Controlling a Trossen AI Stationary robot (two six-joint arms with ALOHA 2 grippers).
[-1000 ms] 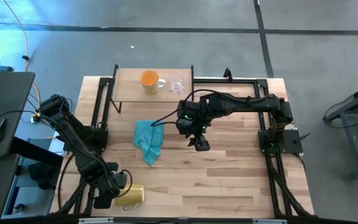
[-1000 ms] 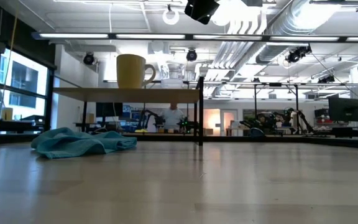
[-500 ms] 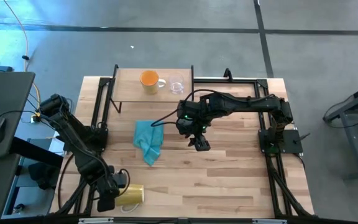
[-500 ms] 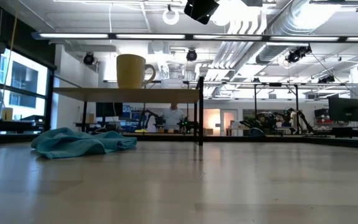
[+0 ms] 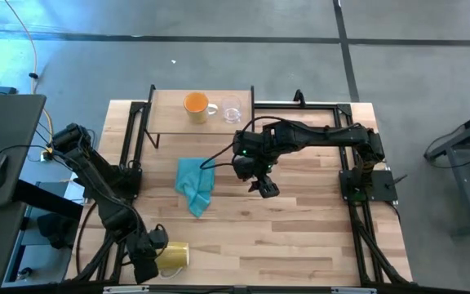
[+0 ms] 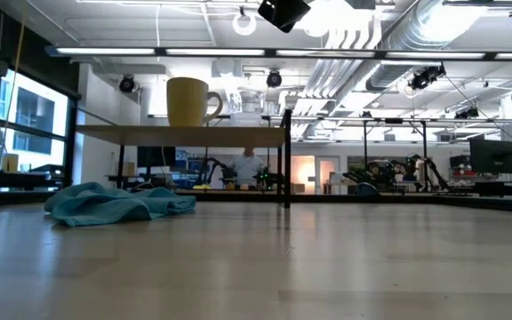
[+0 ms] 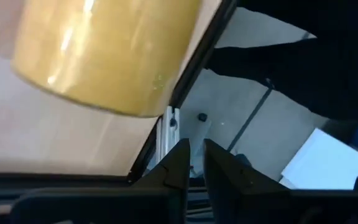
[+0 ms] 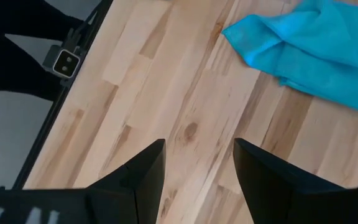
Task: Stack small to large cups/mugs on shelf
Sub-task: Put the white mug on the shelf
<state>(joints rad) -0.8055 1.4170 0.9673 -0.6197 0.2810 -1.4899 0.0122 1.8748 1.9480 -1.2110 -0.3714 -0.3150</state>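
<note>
Materials/finish: wood, glazed ceramic, glass, cloth, dark matt arms.

Tabletop (image 5: 300,229) is striped light-wood planks, visible grain and knots, satin sheen in the low view. Shelf (image 5: 170,106) is smoother, paler wood on black frame edges. Orange mug (image 5: 196,104) looks glazed and glossy; the yellow mug (image 7: 104,50) shows a smooth glossy skin with highlights in the left wrist view. Glass cup (image 5: 232,109) is clear, see-through. Teal cloth (image 5: 194,184) is soft, matt, crumpled fabric. Right gripper (image 8: 194,165) fingers (image 8: 148,171) are matt black, plastic-looking; left gripper (image 7: 193,155) has the same dark matt finish.
</note>
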